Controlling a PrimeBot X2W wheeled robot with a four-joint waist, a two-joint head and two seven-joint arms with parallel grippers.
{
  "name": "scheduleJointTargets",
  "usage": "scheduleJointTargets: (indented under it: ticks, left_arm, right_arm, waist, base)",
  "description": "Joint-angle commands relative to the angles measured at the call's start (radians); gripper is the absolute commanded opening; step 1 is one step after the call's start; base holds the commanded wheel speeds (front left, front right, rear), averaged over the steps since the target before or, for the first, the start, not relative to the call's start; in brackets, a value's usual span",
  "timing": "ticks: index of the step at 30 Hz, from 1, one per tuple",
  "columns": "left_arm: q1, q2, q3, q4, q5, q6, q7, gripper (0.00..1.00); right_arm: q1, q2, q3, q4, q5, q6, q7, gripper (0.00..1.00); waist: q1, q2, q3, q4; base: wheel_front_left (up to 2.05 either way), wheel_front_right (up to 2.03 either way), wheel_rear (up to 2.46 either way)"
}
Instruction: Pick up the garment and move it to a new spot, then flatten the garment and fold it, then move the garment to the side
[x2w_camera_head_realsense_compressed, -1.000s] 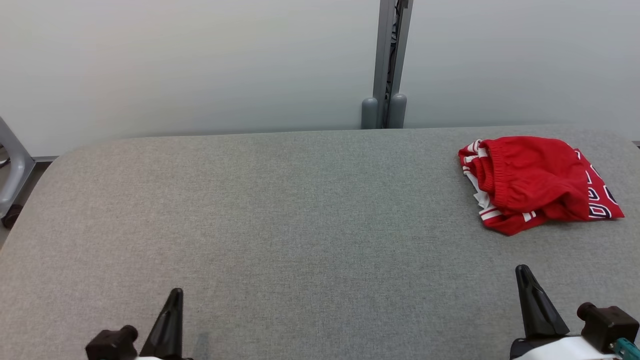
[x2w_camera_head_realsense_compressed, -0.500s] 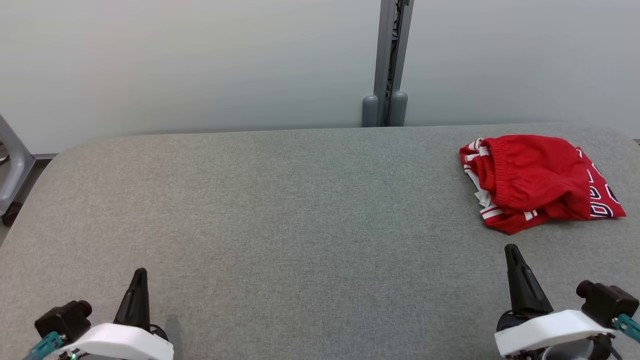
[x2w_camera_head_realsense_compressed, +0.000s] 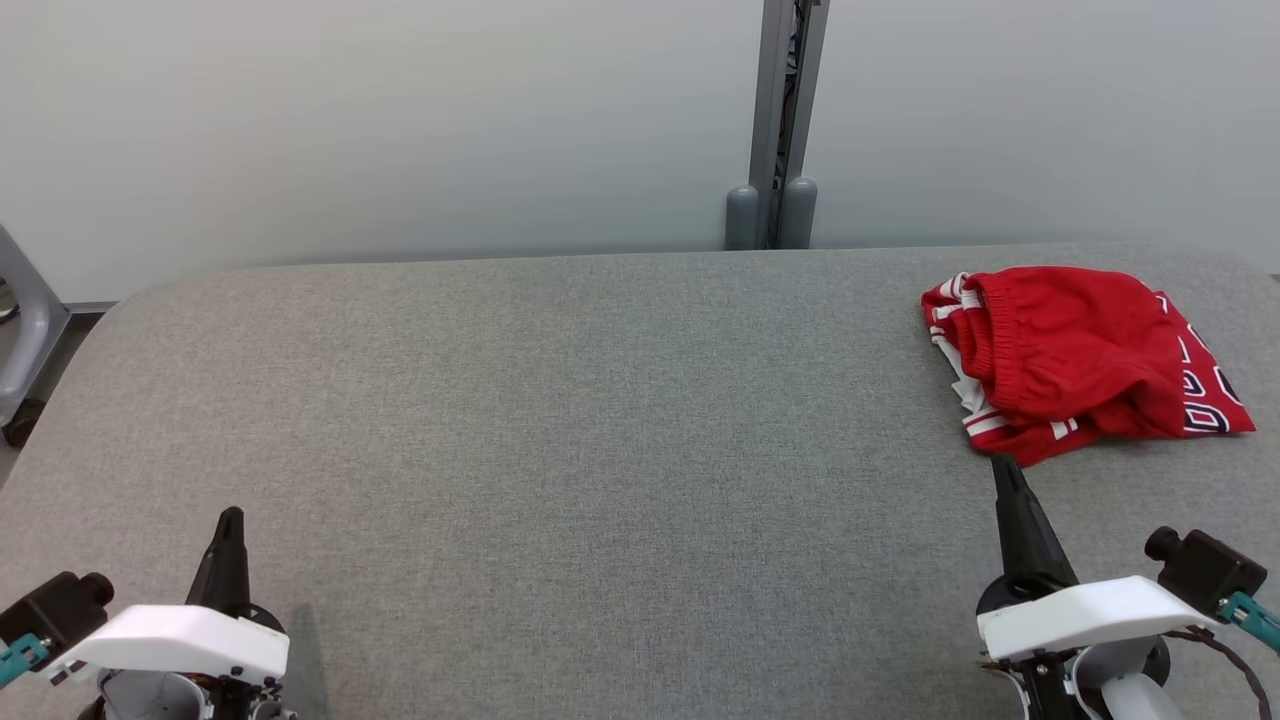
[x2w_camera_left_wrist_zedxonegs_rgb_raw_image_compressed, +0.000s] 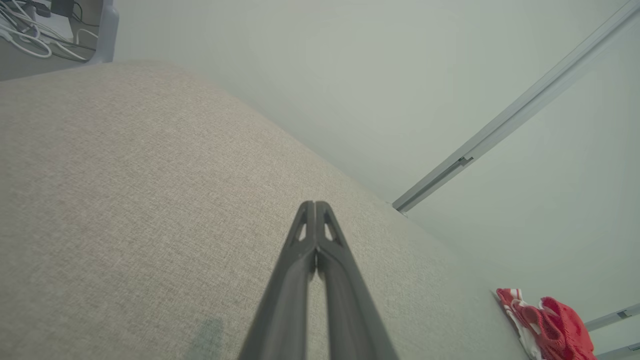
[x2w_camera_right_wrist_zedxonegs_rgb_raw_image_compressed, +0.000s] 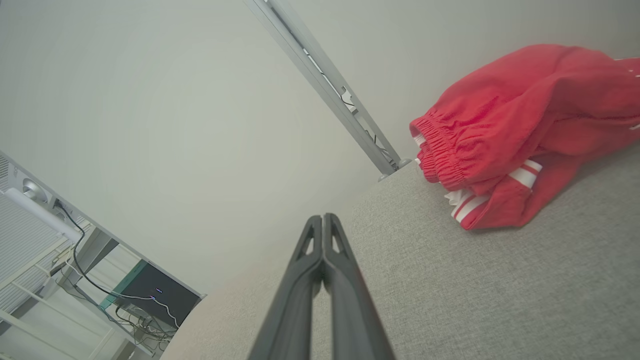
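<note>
though partly visible, garment (x2w_camera_head_realsense_compressed: 1070, 350) lettering (x2w_camera_head_realsense_compressed: 1203, 392) illegible

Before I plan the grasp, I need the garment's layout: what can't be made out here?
- Underside and inner layers of the garment, head view: hidden by its own crumpled folds.
- Its edge lettering, head view: partly folded under, unreadable.
- Left wrist view: garment small, cut off by the bottom edge.

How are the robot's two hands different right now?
The right gripper points close to the red garment; the left gripper is far from it, over bare table. The right gripper reaches farther up the head view than the left gripper. Both have dark fingers pressed shut.
</note>
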Motion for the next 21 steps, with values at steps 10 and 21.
scheduleJointTargets:
  ticks: [10, 21]
  left_arm:
    - [-0.086, 0.024, 0.051, 0.026, -0.139, -0.005, 0.062, 0.0]
    - [-0.136, 0.038, 0.09, 0.061, -0.266, -0.006, 0.121, 0.0]
  right_arm:
    - [-0.08, -0.002, 0.029, 0.026, 0.161, 0.0, -0.008, 0.0]
    - [-0.131, 0.002, 0.059, 0.062, 0.304, 0.0, -0.009, 0.0]
  waist:
    - [0.0, 0.0, 0.004, 0.001]
    - [0.0, 0.0, 0.009, 0.002]
  base:
    - [0.0, 0.0, 0.0]
    - [0.0, 0.0, 0.0]
